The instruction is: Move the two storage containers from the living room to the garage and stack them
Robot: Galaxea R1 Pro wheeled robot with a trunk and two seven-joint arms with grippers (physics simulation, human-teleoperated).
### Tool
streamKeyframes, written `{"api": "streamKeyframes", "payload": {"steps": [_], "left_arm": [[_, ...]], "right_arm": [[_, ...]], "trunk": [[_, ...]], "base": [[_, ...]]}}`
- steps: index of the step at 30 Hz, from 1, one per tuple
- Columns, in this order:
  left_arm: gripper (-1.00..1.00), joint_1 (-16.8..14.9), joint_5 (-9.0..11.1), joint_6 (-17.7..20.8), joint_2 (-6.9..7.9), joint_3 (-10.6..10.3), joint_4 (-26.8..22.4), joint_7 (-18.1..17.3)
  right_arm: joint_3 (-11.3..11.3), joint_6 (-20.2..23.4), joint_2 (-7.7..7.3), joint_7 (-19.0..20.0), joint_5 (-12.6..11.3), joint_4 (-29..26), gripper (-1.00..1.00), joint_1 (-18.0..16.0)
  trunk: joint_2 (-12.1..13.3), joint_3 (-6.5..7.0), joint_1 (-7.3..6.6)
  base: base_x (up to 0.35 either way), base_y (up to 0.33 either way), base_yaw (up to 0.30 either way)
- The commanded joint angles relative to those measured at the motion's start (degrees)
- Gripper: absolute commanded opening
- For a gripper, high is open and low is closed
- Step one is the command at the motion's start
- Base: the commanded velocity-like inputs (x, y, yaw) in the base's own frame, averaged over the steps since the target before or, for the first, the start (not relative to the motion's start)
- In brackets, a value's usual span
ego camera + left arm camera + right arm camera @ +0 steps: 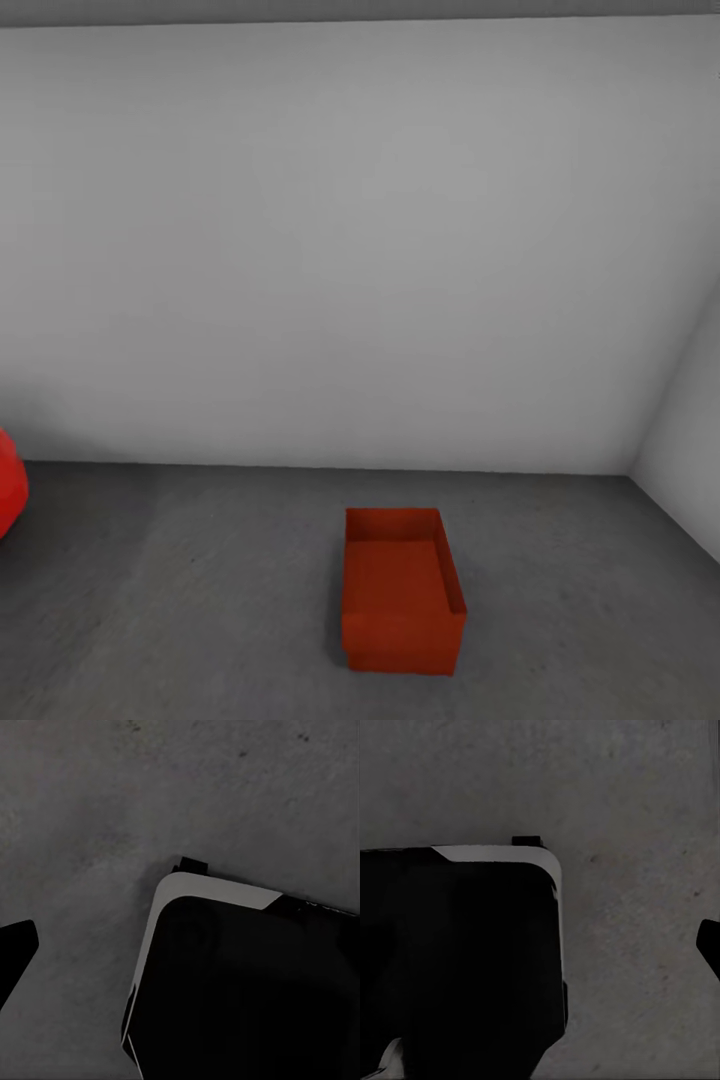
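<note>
One orange-red storage container point(402, 592) stands upright on the dark-grey concrete floor point(200, 600) of the garage, in the head view's lower middle, open side up and with nothing in it. It sits a short way from the white back wall. No arm reaches toward it. In the left wrist view a single dark fingertip point(16, 949) of my left gripper hangs over bare concrete. In the right wrist view a single dark fingertip point(711, 945) of my right gripper also hangs over concrete. Nothing is held at either fingertip.
A rounded red shape point(8, 485) pokes in at the head view's left edge; I cannot tell what it is. White walls meet in a corner at the right point(635, 470). My black, white-edged base point(247, 982) point(457, 960) shows in both wrist views.
</note>
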Motion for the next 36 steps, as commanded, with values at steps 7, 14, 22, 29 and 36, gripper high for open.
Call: {"api": "streamKeyframes", "payload": {"steps": [7, 14, 22, 29, 36], "left_arm": [[1.0, 0.2, 0.3, -0.4, 0.0, -0.1, 0.0, -0.1], [1.0, 0.2, 0.4, -0.5, 0.2, -0.1, 0.0, -0.1], [1.0, 0.2, 0.4, -0.5, 0.51, 0.0, 0.0, 0.0], [1.0, 0.2, 0.4, -0.4, 0.5, -0.1, 0.0, 0.0], [1.0, 0.2, 0.4, -0.4, 0.5, -0.1, 0.0, 0.0]], "right_arm": [[0.3, -0.3, -0.06, -0.1, -2.9, 0.2, 1.0, -0.1], [0.3, -0.2, -0.08, -0.1, -3.1, 0.2, 1.0, -0.1], [0.4, -0.1, -0.08, -0.1, -3.2, 0.2, 1.0, -0.1], [0.3, -0.1, -0.08, -0.1, -3.2, 0.2, 1.0, -0.1], [0.3, -0.1, -0.08, -0.2, -3.5, 0.2, 1.0, -0.1]], "trunk": [[-0.1, 0.46, 0.02], [-0.1, 1.07, 0.02], [-0.1, 1.78, 0.02], [-0.1, 2.4, 0.02], [-0.1, 2.94, 0.02]], "base": [[0.0, 0.0, 0.0], [0.0, 0.0, 0.0], [0.0, 0.0, 0.0], [0.0, 0.0, -0.031], [0.0, 0.0, -0.105]]}}
